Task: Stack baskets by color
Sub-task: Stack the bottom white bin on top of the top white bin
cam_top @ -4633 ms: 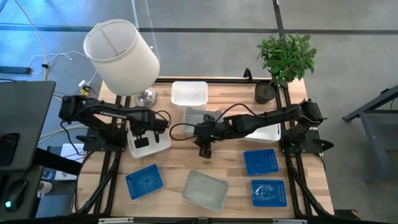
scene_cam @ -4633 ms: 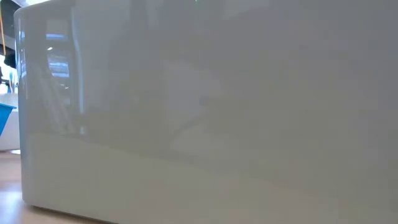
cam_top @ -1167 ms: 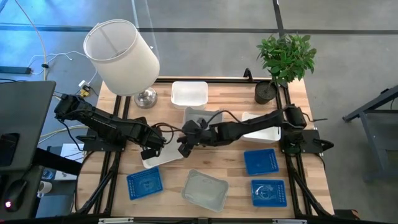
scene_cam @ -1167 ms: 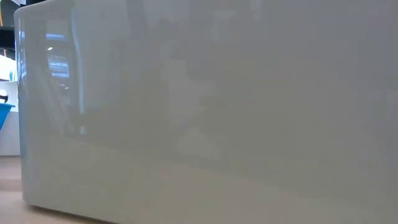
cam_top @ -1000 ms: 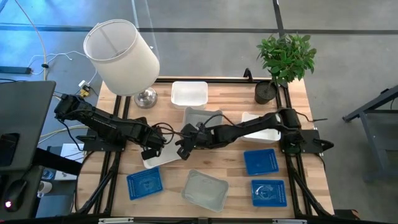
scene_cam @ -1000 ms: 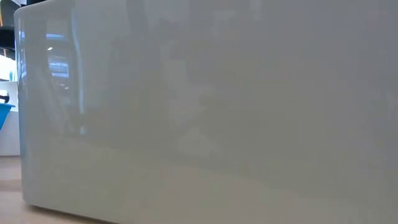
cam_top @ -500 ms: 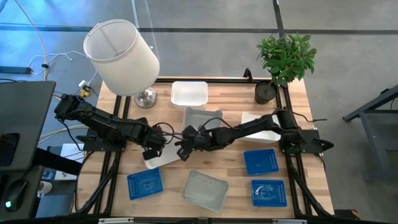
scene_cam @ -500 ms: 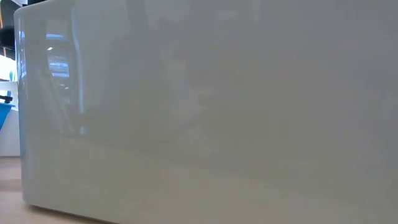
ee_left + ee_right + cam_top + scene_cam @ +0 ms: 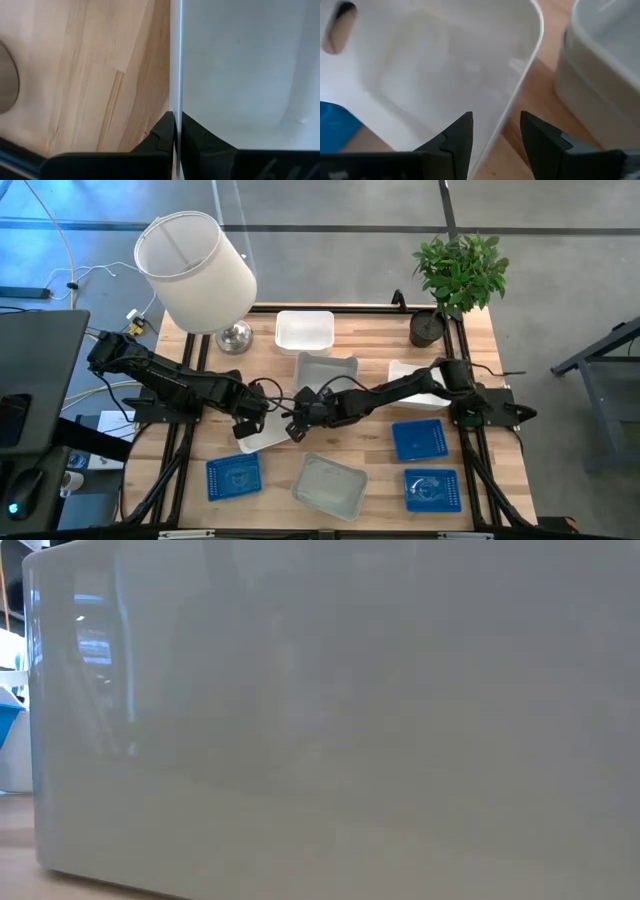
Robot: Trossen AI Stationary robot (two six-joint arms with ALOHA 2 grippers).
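Observation:
A white basket (image 9: 268,432) sits left of the table's middle, with my left gripper (image 9: 245,423) shut on its left wall. My right gripper (image 9: 296,423) is open at the basket's right side. Its two fingers stand on either side of that rim (image 9: 516,95). A blue basket (image 9: 335,125) shows below the white one's near corner. Another white basket (image 9: 305,330) lies at the far edge, and a third (image 9: 400,370) lies under my right arm. Grey baskets (image 9: 328,368) (image 9: 328,485) lie mid-table and near. Blue baskets (image 9: 232,477) (image 9: 418,440) (image 9: 432,488) lie along the near side. My left gripper pinches the white basket's thin left wall (image 9: 176,95), one finger (image 9: 200,142) inside the basket and one (image 9: 160,135) outside. The fingers come steeply from above and lie across the rim. My right gripper's fingers straddle the right rim; whether they touch it I cannot tell.
A big white lampshade (image 9: 195,270) on a metal foot stands at the far left. A potted plant (image 9: 455,280) stands at the far right. In the low view a grey basket's wall (image 9: 330,720) fills almost the whole picture, with a blue edge (image 9: 8,720) beside it.
My right gripper has sunk a little toward the white basket's right rim and rolled somewhat, its fingers still apart. My left gripper and the white basket have shifted a little rightward and toward the near side.

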